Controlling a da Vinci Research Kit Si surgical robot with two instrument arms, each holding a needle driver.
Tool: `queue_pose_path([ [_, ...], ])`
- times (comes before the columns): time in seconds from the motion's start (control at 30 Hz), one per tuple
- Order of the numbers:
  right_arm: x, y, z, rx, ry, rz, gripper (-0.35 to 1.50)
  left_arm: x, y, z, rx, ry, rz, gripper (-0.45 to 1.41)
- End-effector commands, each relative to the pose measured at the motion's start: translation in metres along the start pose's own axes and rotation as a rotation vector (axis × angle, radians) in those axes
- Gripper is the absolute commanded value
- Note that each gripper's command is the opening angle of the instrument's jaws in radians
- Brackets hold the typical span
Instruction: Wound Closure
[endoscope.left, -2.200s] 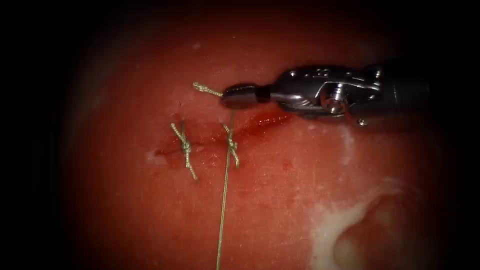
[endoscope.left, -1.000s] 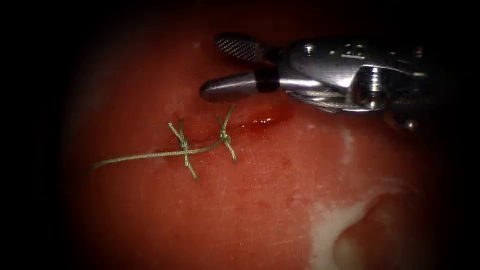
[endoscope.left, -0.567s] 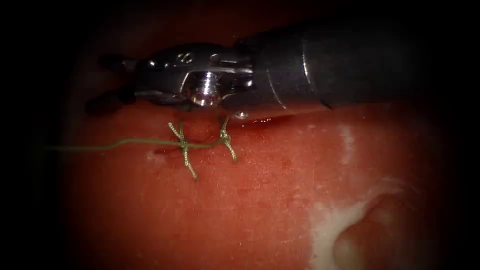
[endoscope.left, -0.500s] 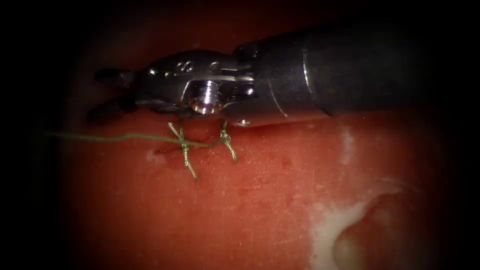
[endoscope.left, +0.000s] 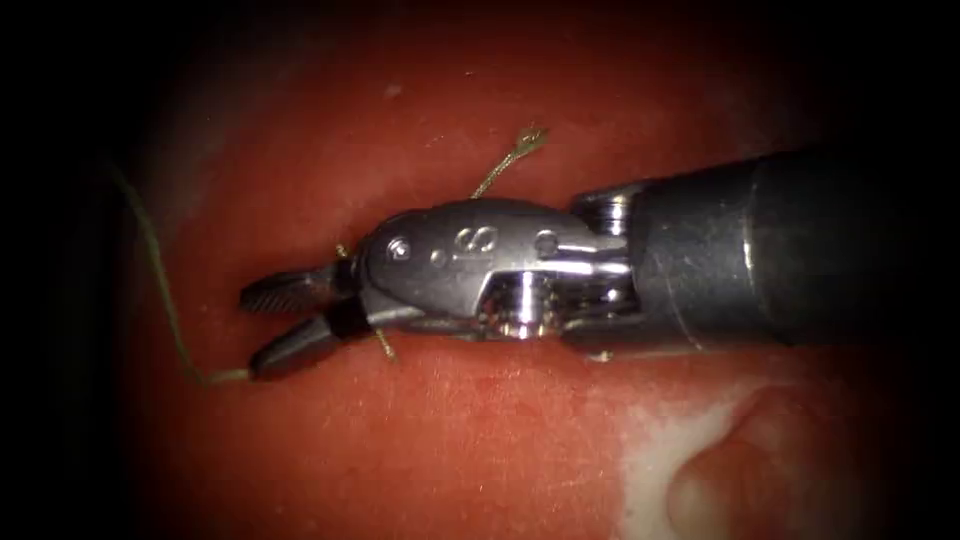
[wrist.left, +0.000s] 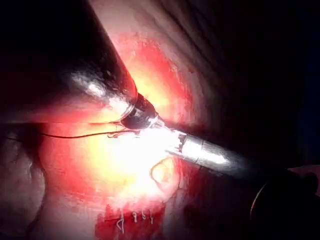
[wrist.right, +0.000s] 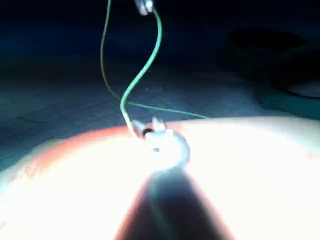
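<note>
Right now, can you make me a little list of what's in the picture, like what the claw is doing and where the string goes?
right claw: jaws apart, low over the tissue, lying across the cut
thread: meets the lower jaw's tip, then curves left and up; pinched or just touching, cannot tell
cut end of thread: sticks up above the tool
stitch ends: peek out from under the tool
left claw: what it holds, cannot tell

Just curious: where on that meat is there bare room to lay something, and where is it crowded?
Bare tissue runs below the right tool, between the thread at left and a pale patch. It is crowded at the cut, where the open-jawed tool lies, holding nothing, with a cut end above.
</note>
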Motion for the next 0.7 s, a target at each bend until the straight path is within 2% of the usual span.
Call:
queue_pose_path([
  [0.03,-0.0001,0.0004,0.0008,-0.006,0.002,-0.003,0.21,-0.0003,0.0004,0.001,-0.005,0.006,-0.012,-0.35],
  [0.13,0.0001,0.0014,0.0005,-0.071,0.019,0.0,0.28,0.0003,0.001,0.0016,-0.021,0.029,-0.029,-0.35],
  [0.2,0.0001,0.0024,-0.0001,-0.135,0.031,0.005,0.53,0.0013,0.0013,0.0018,-0.031,0.04,-0.037,-0.35],
  [0.3,0.0005,0.0032,-0.0018,-0.169,0.053,0.015,0.71,0.0021,0.0016,0.002,-0.036,0.046,-0.039,-0.35],
  [0.37,0.0011,0.0033,-0.0032,-0.168,0.066,0.022,0.75,0.0023,0.0018,0.0021,-0.04,0.05,-0.039,-0.35],
  [0.4,0.0022,0.0032,-0.0052,-0.17,0.076,0.037,0.7,0.0024,0.0019,0.0022,-0.039,0.054,-0.038,-0.35],
  [0.47,0.0031,0.0033,-0.0063,-0.194,0.085,0.059,0.7,0.0026,0.0022,0.0026,-0.046,0.058,-0.042,-0.35],
  [0.53,0.003,0.0035,-0.005,-0.229,0.087,0.066,0.78,0.0035,0.0027,0.0038,-0.064,0.076,-0.055,-0.35],
  [0.7,0.002,0.0038,-0.0011,-0.225,0.111,0.048,0.78,0.0052,0.003,0.007,-0.118,0.143,-0.101,-0.35],
])
